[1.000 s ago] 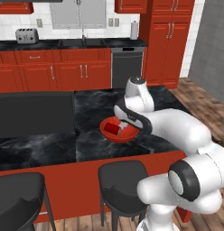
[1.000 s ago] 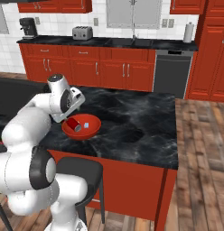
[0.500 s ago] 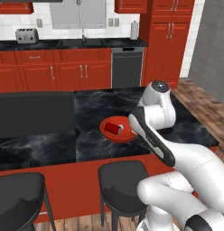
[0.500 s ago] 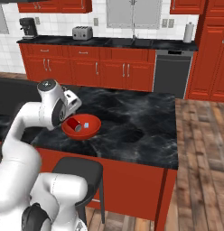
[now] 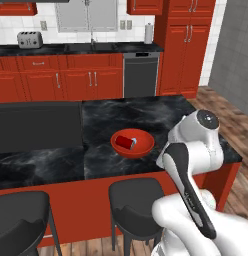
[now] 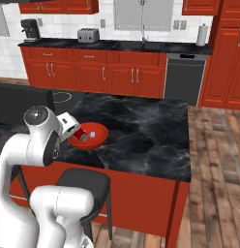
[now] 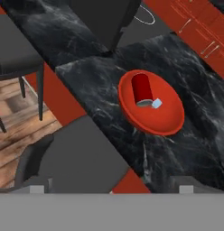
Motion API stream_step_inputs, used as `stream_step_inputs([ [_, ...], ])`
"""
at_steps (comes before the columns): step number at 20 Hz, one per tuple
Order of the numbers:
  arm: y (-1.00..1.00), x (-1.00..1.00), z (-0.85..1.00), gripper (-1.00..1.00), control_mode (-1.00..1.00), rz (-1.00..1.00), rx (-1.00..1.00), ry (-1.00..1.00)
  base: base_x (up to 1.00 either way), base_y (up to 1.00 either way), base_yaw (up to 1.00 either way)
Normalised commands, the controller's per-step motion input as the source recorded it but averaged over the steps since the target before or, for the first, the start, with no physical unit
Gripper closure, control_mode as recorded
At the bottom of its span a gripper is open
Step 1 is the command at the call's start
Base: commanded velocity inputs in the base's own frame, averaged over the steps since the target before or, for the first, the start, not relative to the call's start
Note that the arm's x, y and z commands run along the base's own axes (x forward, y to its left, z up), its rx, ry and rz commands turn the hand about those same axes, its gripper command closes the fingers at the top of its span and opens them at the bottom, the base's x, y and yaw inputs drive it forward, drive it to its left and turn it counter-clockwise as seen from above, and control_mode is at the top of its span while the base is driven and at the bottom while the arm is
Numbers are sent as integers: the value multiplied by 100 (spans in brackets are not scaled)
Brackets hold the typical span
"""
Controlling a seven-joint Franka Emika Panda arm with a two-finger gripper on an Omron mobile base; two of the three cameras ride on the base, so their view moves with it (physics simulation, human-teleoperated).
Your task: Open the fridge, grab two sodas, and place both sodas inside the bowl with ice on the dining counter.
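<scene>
red soda [image 7: 142, 89] lay in bowl [image 7: 170, 124] | jaws: couldn't tell | risk: we saw no blue can, task half done

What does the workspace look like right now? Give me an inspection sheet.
Surface: black marble counter, red sides.
Job's things: red can lying on its side in the red bowl, one ice cube beside its silver end.
Clutter: nothing seen on the marble near the bowl.
Grippers: gripper drawn back above the counter edge; jaws cannot be judged.
Cables: nothing seen.
Surroundings: black stools, red cabinets, toaster, dishwasher.
</scene>
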Motion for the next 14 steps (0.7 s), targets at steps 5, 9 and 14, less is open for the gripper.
stream_step_inputs([
  [5, -2, -99, 2, -100, -100, -18, 19, 0, 0, 0, 0],
  [9, 0, -97, 4, -100, -100, -23, 16, 0, 0, 0, 0],
  [14, 9, -75, -1, -100, -100, -21, 5, 0, 0, 0, 0],
])
